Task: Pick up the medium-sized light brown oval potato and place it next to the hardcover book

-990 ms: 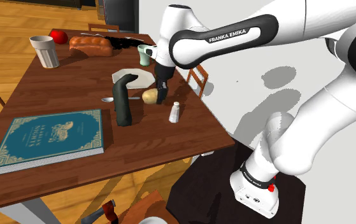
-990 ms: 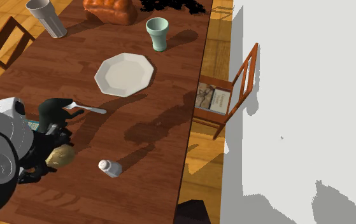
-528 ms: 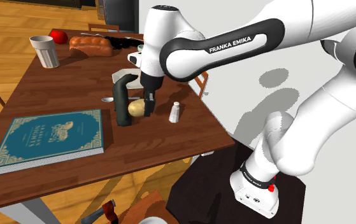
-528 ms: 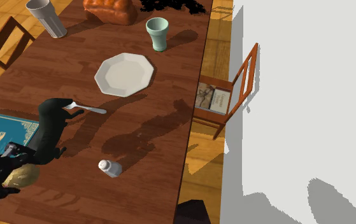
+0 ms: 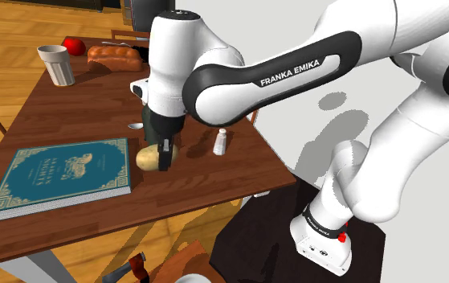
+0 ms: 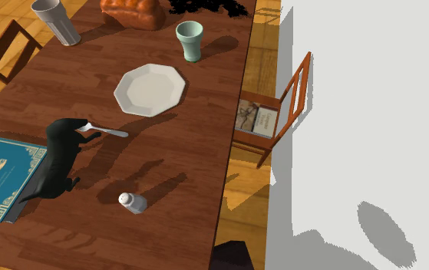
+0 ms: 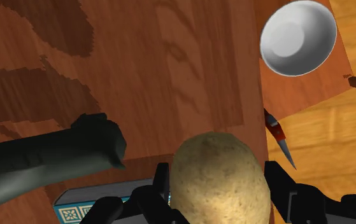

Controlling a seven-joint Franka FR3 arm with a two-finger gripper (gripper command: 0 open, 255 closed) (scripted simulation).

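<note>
Light brown and oval, the potato [image 5: 145, 159] is now pinched between the two black fingers of the tool [image 5: 160, 157]. In the wrist view the fingers press on both sides of it and it does not touch the wood.

One second ago the potato was held above the table [image 5: 78, 112], to the right of the black curved object [image 6: 59, 157] in the shoulder view, and the tool was already closed around it. Half a second ago it was still off the wood and passing in front of that object. Now the arm has carried it further toward the shoulder view's left. It hangs a little above the table, just beside the edge of the teal hardcover book [image 5: 62, 173] that faces the salt shaker [image 5: 221, 142]. The book, the shaker, the white plate [image 6: 150, 90] and the spoon [image 6: 105, 132] have not moved.

I judge that the pick is done and the carry is nearly finished. What remains is to lower the potato onto the bare wood between the book and the shaker and to open the fingers. The potato is round, so it may roll a little when it is released, and the black object stands near.
</note>
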